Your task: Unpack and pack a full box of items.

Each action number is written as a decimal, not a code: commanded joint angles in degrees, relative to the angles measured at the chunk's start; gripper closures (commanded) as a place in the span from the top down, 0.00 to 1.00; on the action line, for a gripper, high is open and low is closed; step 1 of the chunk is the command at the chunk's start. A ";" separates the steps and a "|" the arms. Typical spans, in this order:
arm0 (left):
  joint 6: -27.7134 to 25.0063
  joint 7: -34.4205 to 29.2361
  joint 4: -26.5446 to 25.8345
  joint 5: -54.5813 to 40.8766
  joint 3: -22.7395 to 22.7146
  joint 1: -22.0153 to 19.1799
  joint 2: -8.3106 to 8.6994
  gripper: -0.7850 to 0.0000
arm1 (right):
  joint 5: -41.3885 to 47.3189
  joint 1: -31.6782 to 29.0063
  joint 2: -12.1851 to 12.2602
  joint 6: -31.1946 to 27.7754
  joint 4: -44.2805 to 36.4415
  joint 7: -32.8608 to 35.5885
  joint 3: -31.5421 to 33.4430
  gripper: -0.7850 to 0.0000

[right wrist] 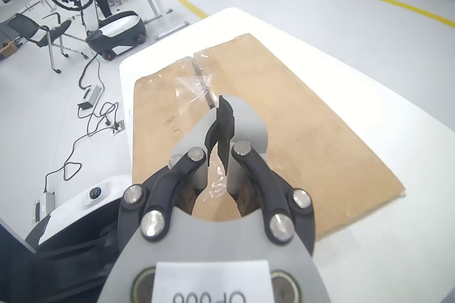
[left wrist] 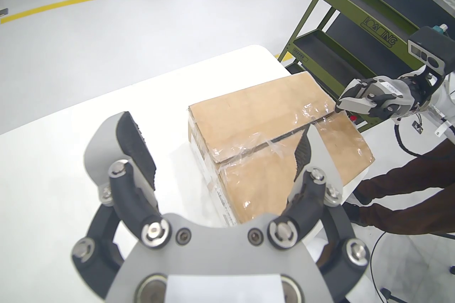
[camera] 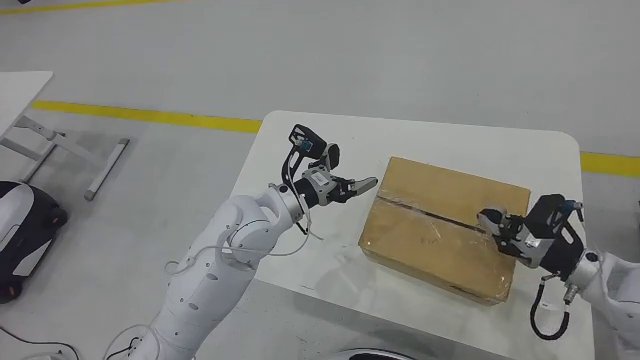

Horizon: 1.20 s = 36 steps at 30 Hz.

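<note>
Cardboard box (camera: 440,230) sits closed on the white worktop (camera: 310,145), toward its right side. Clear tape (left wrist: 245,148) runs along the top seam. Left claw (camera: 360,187) is spread wide, just beside the box's left end and apart from it. Right claw (right wrist: 222,107) is pinched closed, tips over the seam at the right end; can't tell if it grips tape.

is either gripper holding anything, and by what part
The left gripper is open, holding nothing. The right gripper is shut at the taped seam of the box; whether it pinches the tape cannot be told.
</note>
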 commanded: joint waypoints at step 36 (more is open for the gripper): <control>0.00 0.00 0.00 0.00 0.00 0.00 0.00 1.00 | 0.00 -21.93 0.51 33.30 -15.65 -13.21 17.50 0.00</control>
